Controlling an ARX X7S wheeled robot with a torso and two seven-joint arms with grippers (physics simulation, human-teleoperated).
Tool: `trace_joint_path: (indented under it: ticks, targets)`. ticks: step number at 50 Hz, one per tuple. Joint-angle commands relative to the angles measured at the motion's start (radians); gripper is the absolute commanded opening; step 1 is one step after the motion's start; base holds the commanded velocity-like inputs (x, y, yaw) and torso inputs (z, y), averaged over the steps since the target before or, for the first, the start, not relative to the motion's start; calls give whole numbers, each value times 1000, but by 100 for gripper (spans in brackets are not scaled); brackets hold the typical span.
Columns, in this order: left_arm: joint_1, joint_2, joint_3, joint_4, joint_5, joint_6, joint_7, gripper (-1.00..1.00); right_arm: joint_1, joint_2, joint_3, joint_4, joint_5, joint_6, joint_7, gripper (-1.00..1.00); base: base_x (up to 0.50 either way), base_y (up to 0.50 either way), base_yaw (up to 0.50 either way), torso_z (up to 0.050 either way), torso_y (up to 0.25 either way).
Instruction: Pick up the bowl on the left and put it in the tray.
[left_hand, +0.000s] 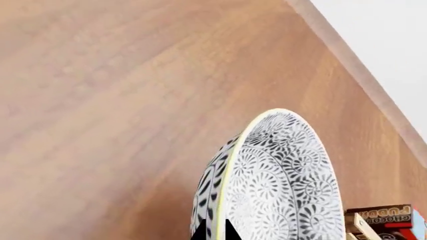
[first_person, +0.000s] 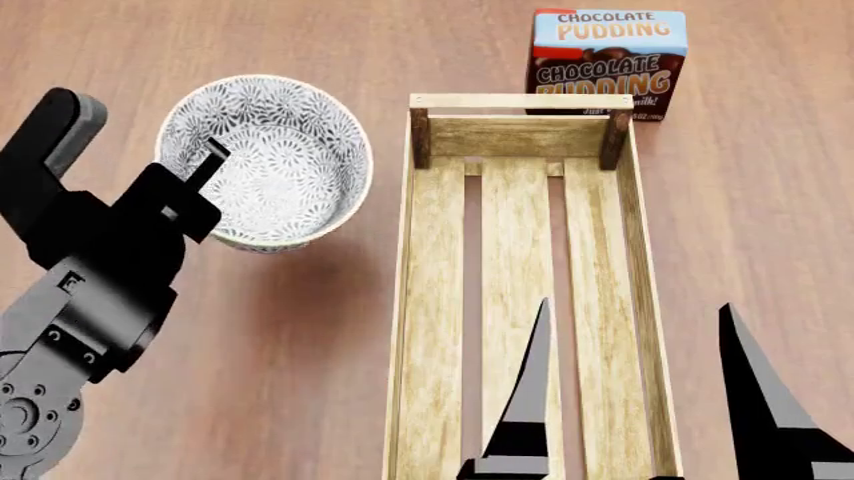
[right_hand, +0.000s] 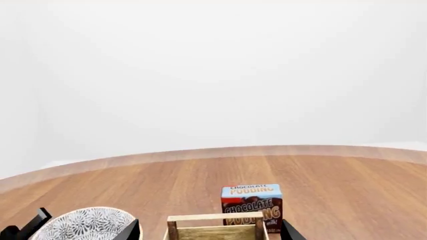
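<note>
Patterned ceramic, grey-black flowers on white: the bowl (first_person: 263, 162), one item, held at its near-left rim by your left gripper (first_person: 200, 185). One finger (first_person: 210, 160) shows inside the rim; its partner sits outside the wall, so the fingers look clamped on the rim. The left wrist view agrees, with both fingertips at the rim's edge. Whether the bowl is lifted or resting on the table (first_person: 267, 350) you cannot tell for sure; it looks tilted and raised, with a shadow beneath.

Light slatted wood: the tray (first_person: 434, 300), one item, lying just to the right of the held bowl, apart from it. Its long axis runs away from you, toward the pudding box (first_person: 607, 62) beyond its far end. From your left fingers the tray's open floor lies to the right; the carry is a sideways one over the low left wall.

Right gripper (first_person: 634, 400): fingers spread apart, holding nothing, hanging over the tray's near end. It sits where the bowl might go; aim for the far half.
</note>
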Motion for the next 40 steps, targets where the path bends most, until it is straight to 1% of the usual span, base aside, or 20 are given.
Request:
trace_joint_path:
  ticks: [1, 8, 20, 40]
  targets:
    - [-1, 8, -38, 110, -78, 40, 22, -100, 0, -15, 24, -9, -6, -7, -16, 100, 0, 0, 0, 0, 0]
    - [4, 4, -38, 172, -97, 34, -1, -100, 1, -13, 22, -13, -5, -7, -12, 100, 0, 0, 0, 0, 0]
    - [13, 8, -21, 219, -111, 29, -18, -100, -3, -6, 28, -20, -4, -23, -7, 100, 0, 0, 0, 0, 0]
    - [55, 49, 30, 298, -155, 31, -36, -100, 4, 6, 28, -41, 8, -10, 11, 100, 0, 0, 0, 0, 0]
